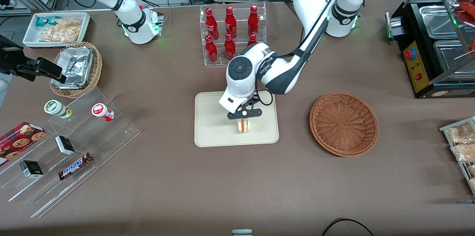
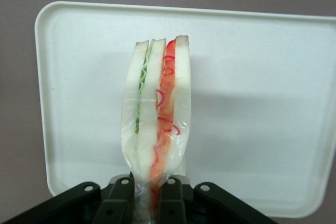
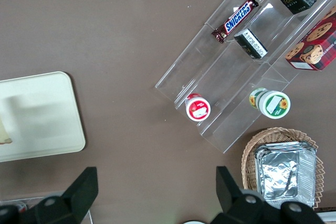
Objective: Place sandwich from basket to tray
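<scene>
Gripper clamped on sandwich over tray; lower until seated well inside rim, then release gently.

gripper holds sandwich over tray

The table top is matt brown. The sandwich, held over the smooth matt tray by the black plastic gripper, is wrapped in glossy film.
</scene>
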